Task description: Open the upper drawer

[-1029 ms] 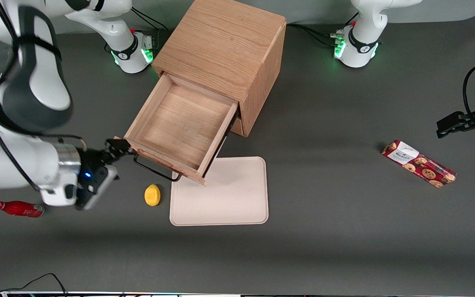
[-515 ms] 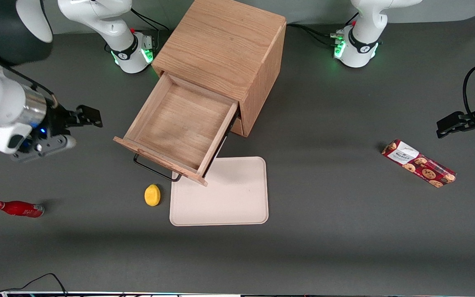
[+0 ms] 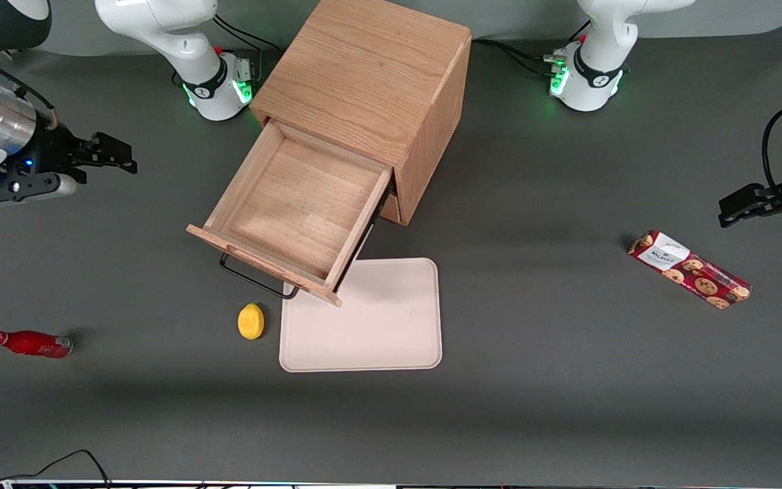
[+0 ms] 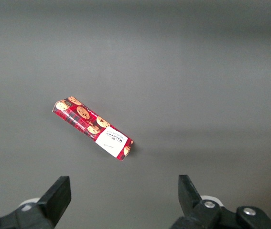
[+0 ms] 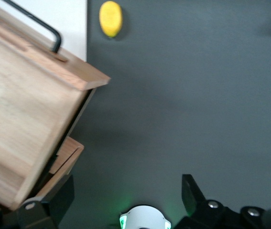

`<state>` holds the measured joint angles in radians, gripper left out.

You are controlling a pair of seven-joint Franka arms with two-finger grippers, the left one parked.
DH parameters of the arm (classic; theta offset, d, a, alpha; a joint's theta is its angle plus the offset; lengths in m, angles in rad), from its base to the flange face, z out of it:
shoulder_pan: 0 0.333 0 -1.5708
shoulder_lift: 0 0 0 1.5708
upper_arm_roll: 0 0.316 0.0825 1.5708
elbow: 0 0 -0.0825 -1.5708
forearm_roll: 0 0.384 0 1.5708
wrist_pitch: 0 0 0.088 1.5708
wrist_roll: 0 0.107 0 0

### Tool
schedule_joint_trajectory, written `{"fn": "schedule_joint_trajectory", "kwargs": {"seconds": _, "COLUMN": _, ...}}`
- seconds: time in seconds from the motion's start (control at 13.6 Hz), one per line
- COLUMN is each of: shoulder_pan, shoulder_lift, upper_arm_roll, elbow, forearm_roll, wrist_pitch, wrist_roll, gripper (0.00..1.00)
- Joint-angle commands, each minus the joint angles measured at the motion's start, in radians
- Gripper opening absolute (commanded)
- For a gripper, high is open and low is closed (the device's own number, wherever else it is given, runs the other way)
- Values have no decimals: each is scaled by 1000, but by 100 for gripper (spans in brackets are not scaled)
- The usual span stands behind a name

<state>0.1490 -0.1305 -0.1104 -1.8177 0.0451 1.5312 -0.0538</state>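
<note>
The upper drawer (image 3: 289,210) of the oak cabinet (image 3: 370,75) stands pulled far out, and its wooden inside is bare. Its thin black wire handle (image 3: 255,282) hangs free on the front board, which overhangs a beige tray. The right wrist view shows the same drawer (image 5: 25,105) and handle (image 5: 35,24). My gripper (image 3: 119,155) is open and holds nothing. It hovers well clear of the drawer toward the working arm's end of the table, farther from the front camera than the handle. In the wrist view its gripper (image 5: 125,191) has dark table and a white arm base between the fingers.
A beige tray (image 3: 377,326) lies in front of the drawer, with a yellow lemon (image 3: 250,320) (image 5: 111,18) beside it. A red bottle (image 3: 30,343) lies toward the working arm's end. A red cookie box (image 3: 690,268) (image 4: 93,129) lies toward the parked arm's end. The arm's base (image 3: 218,85) stands beside the cabinet.
My gripper has left the drawer handle and drawn away toward the working arm's end, farther from the front camera. The drawer stays pulled out as before.
</note>
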Motion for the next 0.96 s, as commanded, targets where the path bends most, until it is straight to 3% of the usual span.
{"fn": "schedule_joint_trajectory", "kwargs": {"seconds": 0.0, "shoulder_pan": 7, "shoulder_lift": -2, "upper_arm_roll": -12, "elbow": 7, "forearm_roll": -40, "wrist_pitch": 21, "wrist_roll": 28, "gripper": 100}}
{"fn": "schedule_joint_trajectory", "kwargs": {"seconds": 0.59, "shoulder_pan": -43, "shoulder_lift": 201, "upper_arm_roll": -48, "elbow": 283, "forearm_roll": -42, "wrist_pitch": 35, "wrist_roll": 28, "gripper": 100}}
{"fn": "schedule_joint_trajectory", "kwargs": {"seconds": 0.88, "shoulder_pan": -62, "shoulder_lift": 219, "upper_arm_roll": -48, "elbow": 314, "forearm_roll": -40, "wrist_pitch": 35, "wrist_roll": 19, "gripper": 100}}
